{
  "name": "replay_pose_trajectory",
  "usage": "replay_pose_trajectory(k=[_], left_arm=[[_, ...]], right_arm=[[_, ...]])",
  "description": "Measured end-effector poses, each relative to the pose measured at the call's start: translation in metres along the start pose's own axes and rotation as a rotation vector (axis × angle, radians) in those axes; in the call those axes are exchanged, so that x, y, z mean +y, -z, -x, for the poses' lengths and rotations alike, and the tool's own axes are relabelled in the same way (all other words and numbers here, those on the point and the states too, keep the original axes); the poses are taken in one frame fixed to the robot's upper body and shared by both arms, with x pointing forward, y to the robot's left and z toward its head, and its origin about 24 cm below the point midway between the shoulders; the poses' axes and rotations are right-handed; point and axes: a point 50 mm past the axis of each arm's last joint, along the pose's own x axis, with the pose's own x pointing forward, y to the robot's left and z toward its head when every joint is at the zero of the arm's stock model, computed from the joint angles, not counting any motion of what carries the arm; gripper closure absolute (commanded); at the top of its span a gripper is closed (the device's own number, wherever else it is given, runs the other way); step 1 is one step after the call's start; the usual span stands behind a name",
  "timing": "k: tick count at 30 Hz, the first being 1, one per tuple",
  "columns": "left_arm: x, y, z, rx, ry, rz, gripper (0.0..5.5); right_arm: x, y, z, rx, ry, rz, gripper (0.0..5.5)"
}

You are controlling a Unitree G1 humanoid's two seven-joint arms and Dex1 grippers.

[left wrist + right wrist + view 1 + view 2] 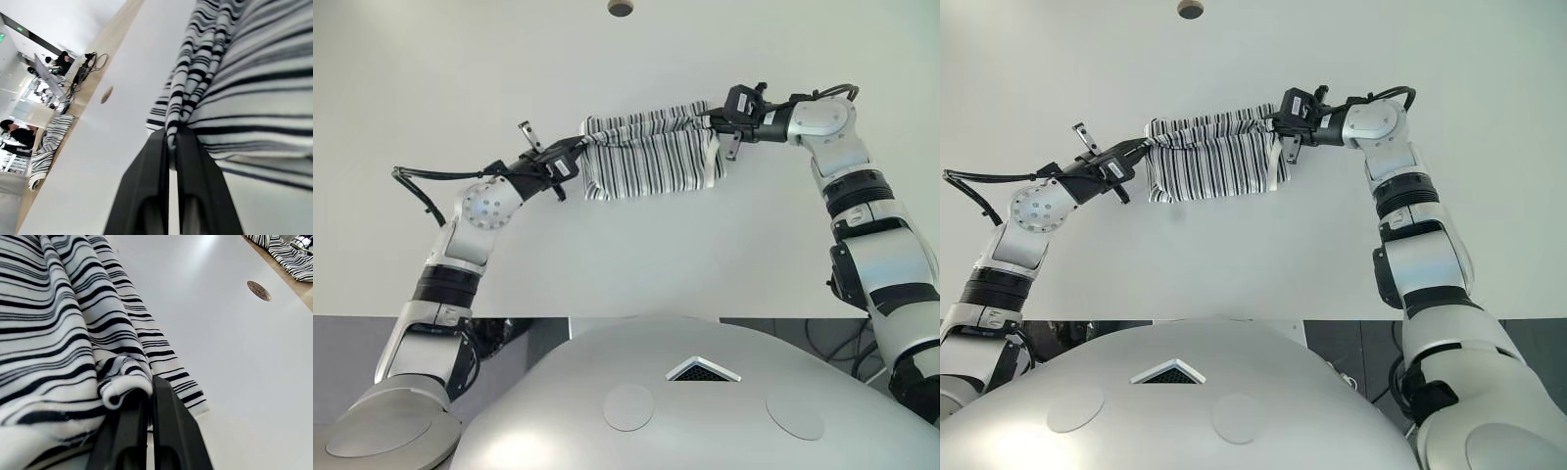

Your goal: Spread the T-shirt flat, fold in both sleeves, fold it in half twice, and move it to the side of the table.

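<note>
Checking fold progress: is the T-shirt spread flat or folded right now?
Folded. The T-shirt is a compact striped rectangle, its two upper corners pinched by the left gripper and right gripper.

T-shirt (651,155) over the middle of the table (607,245), stretched between two grippers: left gripper (582,145) pinches its left end, right gripper (713,122) its right end, slightly farther back. Round insert (621,7) lies behind, near the table's far edge.

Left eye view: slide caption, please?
Left gripper and right gripper pinch opposite ends of a striped T-shirt over a white table.
</note>
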Motion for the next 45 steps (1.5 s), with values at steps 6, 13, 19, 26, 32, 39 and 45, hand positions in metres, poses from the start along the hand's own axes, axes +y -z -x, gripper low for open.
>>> replay_pose_trajectory(k=[6,13,19,26,32,39,45], left_arm=[[-0.001,0.010,-0.005,0.031,-0.039,0.041,4.18],[-0.002,0.017,-0.015,0.037,-0.113,0.037,3.45],[0.003,0.020,-0.019,0.059,-0.213,0.090,3.45],[-0.004,0.014,-0.024,0.035,-0.221,0.123,3.45],[-0.009,0.010,-0.025,0.018,-0.222,0.138,3.45],[0.021,-0.022,-0.017,-0.218,-0.477,0.271,3.45],[0.046,-0.050,0.004,-0.450,-0.715,0.277,3.45]], right_arm=[[0.002,0.008,-0.002,-0.016,0.057,-0.051,4.03],[-0.005,0.014,-0.003,-0.100,0.269,-0.242,4.03],[-0.008,0.017,-0.010,-0.141,0.425,-0.454,4.03],[-0.007,0.019,-0.022,-0.130,0.535,-0.643,4.03],[-0.009,0.016,-0.024,-0.147,0.542,-0.733,4.03],[-0.030,-0.040,-0.003,-0.425,0.708,-0.436,4.03],[0.017,-0.098,-0.017,-0.654,0.400,-0.179,4.03]])
